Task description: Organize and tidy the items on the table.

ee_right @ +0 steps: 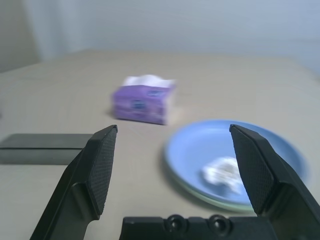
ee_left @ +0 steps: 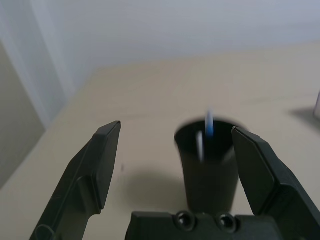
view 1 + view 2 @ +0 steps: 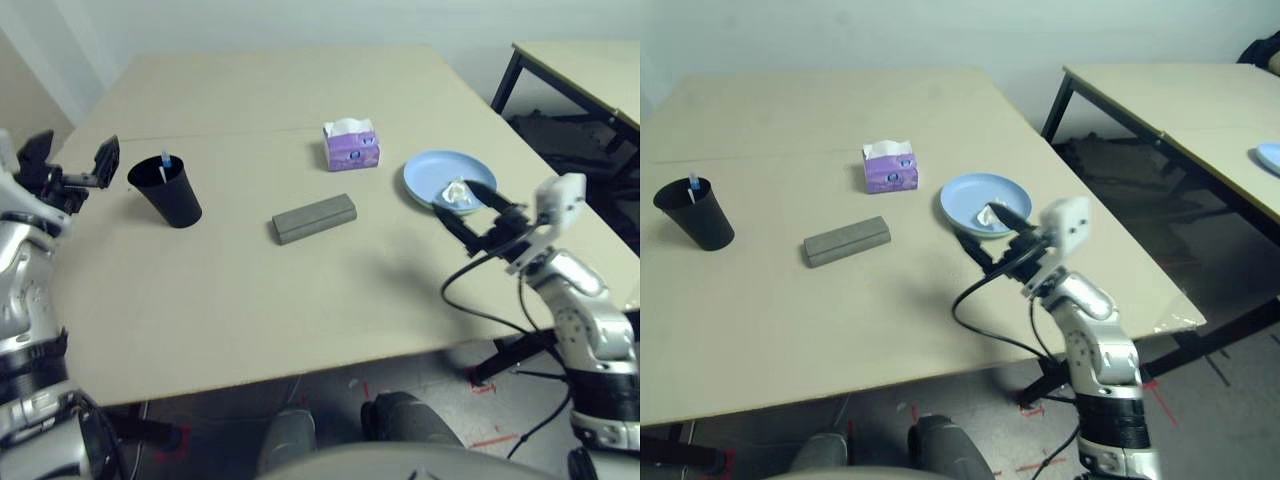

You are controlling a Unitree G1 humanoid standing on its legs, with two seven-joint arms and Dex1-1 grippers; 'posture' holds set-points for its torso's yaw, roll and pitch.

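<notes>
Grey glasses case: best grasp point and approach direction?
Grip the grey glasses case at its middle, across the narrow width, coming from above. It lies flat and long on the table, angled slightly, with open space all around, so fingers probably fit down both long sides; the ends look too far apart to span.

The beige table [image 3: 300, 310] bears a black cup [image 3: 168, 192], grey case [image 3: 314, 218], purple tissue box [image 3: 351, 145] and blue plate [image 3: 432, 172] (seemingly stacked on green).
</notes>
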